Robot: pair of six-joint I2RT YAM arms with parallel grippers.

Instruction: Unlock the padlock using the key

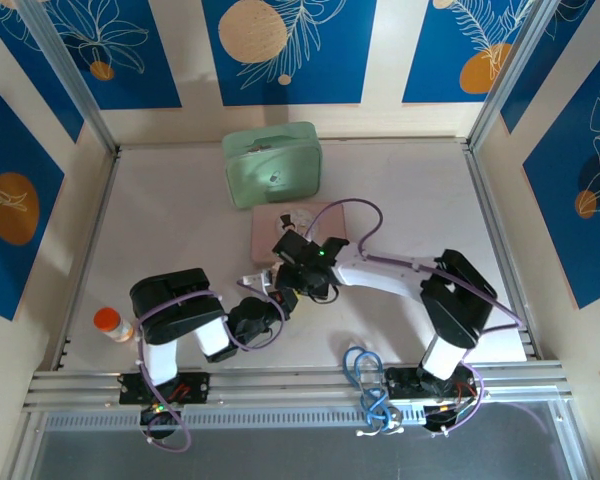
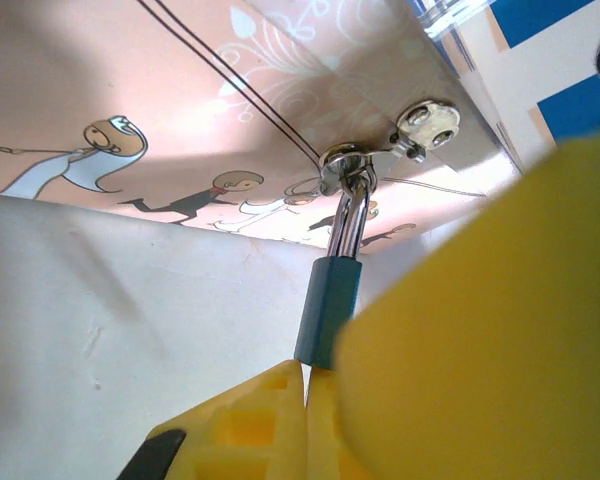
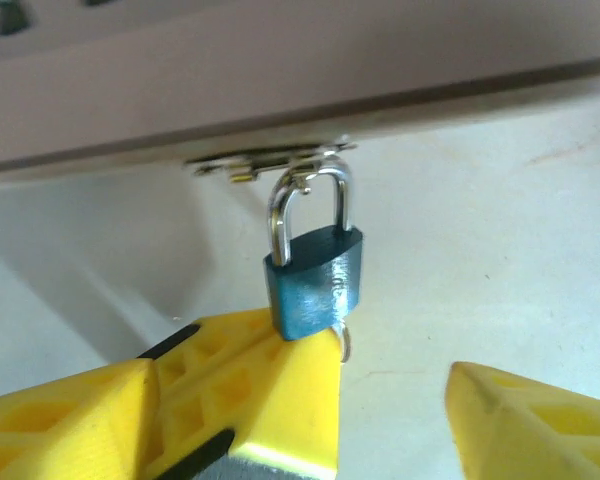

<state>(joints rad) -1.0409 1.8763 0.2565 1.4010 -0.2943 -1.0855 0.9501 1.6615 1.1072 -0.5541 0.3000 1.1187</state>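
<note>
While the padlock (image 3: pixel 313 285) has its blue body right at the ends of the left pincer (image 2: pixel 305 385), that pincer's yellow fingertips are pressed together and touch the body's lower edge; whether they pinch the body itself or something under it cannot be told. A small silvery bit (image 3: pixel 345 345) shows at the padlock's underside, against those fingertips, too small to make out. From the right wrist, the padlock lies between the fingers of the right pincer (image 3: pixel 300 372), which are spread wide. One finger (image 3: pixel 525 425) stands clear of it on one side, the other lies beside the left pincer on the other side, and neither touches the blue body. Beyond the body, away from both pincers, the shackle (image 3: pixel 280 215) runs with both legs into the body and passes through the metal latch (image 3: pixel 265 160) on the edge of the pink box (image 2: pixel 180 100). From above, the two pincers meet at the box's near edge. Past the box, farther from the pincers, lies a green case (image 1: pixel 272 165). Well off the left pincer's outer side, an orange-capped bottle (image 1: pixel 112 325) stands on the table (image 1: pixel 160 220). Behind the right pincer, by its arm's base, blue cables (image 1: pixel 363 372) loop.
</note>
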